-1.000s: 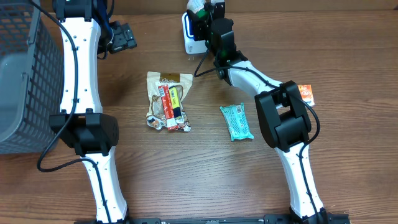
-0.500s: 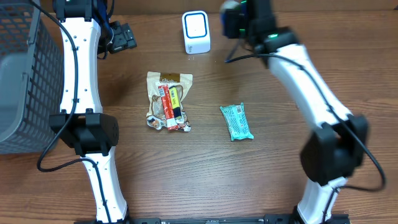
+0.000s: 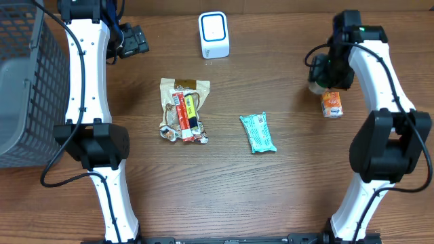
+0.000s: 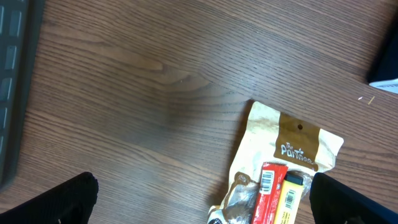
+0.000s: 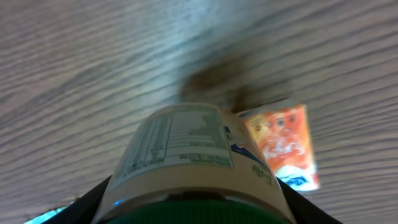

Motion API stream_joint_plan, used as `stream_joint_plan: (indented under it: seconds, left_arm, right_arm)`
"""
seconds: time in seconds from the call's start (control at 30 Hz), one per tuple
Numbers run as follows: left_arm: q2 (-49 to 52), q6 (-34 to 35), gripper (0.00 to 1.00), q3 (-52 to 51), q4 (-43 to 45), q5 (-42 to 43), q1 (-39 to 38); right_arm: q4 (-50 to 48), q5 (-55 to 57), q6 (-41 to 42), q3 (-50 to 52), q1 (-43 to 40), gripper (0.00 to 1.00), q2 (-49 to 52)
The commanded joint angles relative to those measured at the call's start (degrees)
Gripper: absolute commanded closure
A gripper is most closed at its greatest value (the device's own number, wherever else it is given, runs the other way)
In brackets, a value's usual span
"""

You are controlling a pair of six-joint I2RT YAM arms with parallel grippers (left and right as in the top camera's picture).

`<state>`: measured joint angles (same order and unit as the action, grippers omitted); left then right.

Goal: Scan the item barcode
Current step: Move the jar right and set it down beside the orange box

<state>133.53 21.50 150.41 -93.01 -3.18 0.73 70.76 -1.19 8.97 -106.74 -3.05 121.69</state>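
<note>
Judging from how things lie, the scan looks done. The round plastic bottle (image 5: 193, 155) with a green lid and a cream printed label is clamped between the fingers of the right claw (image 3: 320, 78). It is held above the brown wood-grain desk (image 3: 285, 196), well apart from the white, blue-rimmed, box-shaped scanner (image 3: 213, 34), which stands far off to this claw's left. No barcode can be made out on the bottle; only blurred small print on its smooth curved label is seen from the wrist. Whether a reading has been taken cannot be told for sure, and setting the bottle down on the desk is judged to be the step left.

Near the right claw a small, glossy orange packet (image 3: 331, 104) lies flat on the desk. Farther to its left a teal crinkled foil wrapper (image 3: 258, 132) is seen.

The left claw (image 4: 202, 208) is spread wide and nothing is held in it. Near it a flat beige pouch (image 4: 286, 140) with a brown band lies on the desk, with red and yellow packs against it. A grey wire-mesh basket (image 3: 20, 88) stands to this claw's left.
</note>
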Motion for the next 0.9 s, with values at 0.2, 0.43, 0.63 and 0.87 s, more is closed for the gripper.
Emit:
stream_joint_plan:
  seconds: [0.2,0.43,0.63,0.87]
  left_arm:
    - [0.28,0.81,0.0,-0.2,0.13,0.22,-0.39]
    - [0.28,0.81,0.0,-0.2,0.13,0.22,-0.37]
    - [0.28,0.81,0.0,-0.2,0.13,0.24,-0.44]
    - [0.28,0.81,0.0,-0.2,0.13,0.22,-0.37]
  right_arm:
    - [1.95,-5.33,-1.97,-0.35,0.46,0.8,1.79]
    - [0.15,-5.33,-1.95,1.57,0.46,0.79,1.9]
    - [-4.11,-3.67,-1.97,6.51,0.46,0.74,1.9]
    - [-4.94,8.61,-1.95,8.13,-0.17,0.74,1.9]
